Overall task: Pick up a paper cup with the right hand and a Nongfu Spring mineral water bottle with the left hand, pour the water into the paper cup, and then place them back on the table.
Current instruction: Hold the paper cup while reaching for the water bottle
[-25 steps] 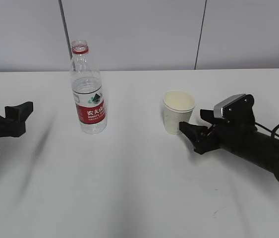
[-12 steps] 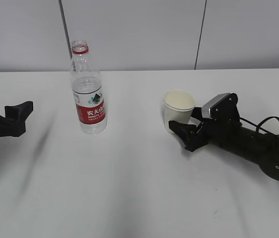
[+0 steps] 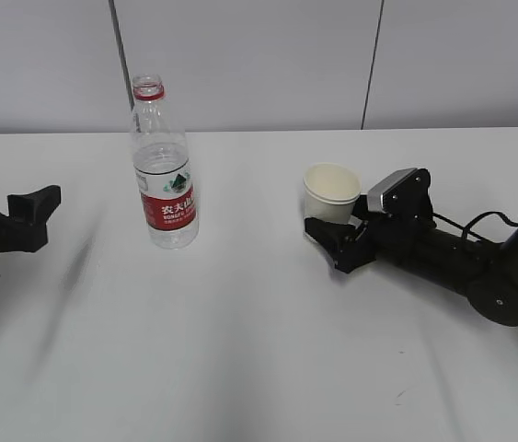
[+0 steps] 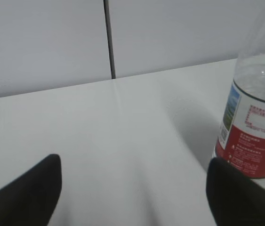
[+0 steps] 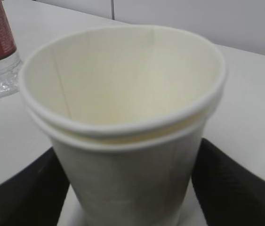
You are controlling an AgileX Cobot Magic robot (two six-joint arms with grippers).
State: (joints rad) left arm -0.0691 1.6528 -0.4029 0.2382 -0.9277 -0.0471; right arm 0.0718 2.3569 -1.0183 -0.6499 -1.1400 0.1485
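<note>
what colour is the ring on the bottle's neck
Red, clearest in the exterior view on the bottle.

Nongfu Spring mineral water bottle stood upright on the table, left of centre in the exterior view; paper cup stood upright to its right, well apart; a second rim is seen just under the cup's rim in the right wrist view, as if nested. Right hand is laid low along the table from the right, its fingers placed either side of the cup's lower part. Left hand is positioned at the far left edge, well apart from the bottle; in the left wrist view the bottle is seen ahead, toward the right finger.
</note>
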